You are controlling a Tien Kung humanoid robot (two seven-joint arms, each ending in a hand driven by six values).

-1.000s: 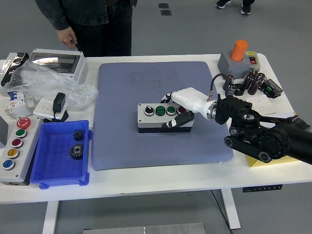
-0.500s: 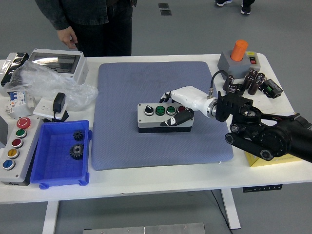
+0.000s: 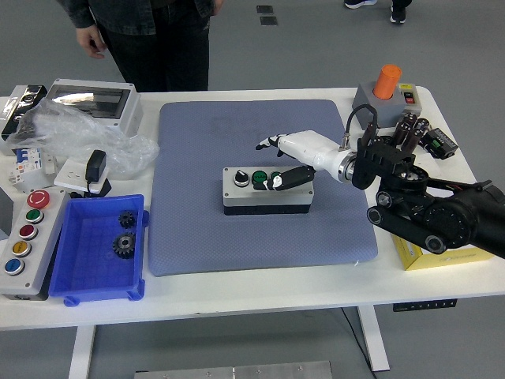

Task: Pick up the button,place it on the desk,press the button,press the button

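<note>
The button box [image 3: 267,191], a grey-and-black unit with a row of round buttons on top, sat at the center of the frame on the blue-grey mat [image 3: 260,229], in the same spot as half a second before. The right hand [image 3: 293,162], white with black fingers, reached in from the right on its black arm [image 3: 430,205]; it had lifted and shifted a little up-frame since the earlier frames, so its palm hung above the box's right end instead of lying low against it. Its fingers were loosely spread and gripped nothing, with the thumb [image 3: 286,180] angled down onto the box top near the green buttons (actual contact could not be judged). At the top left, the person [image 3: 150,35] had stepped slightly leftward, one hand [image 3: 91,41] now hanging higher in the frame. The blue bin [image 3: 99,249] with two gears stayed at lower left.
</note>
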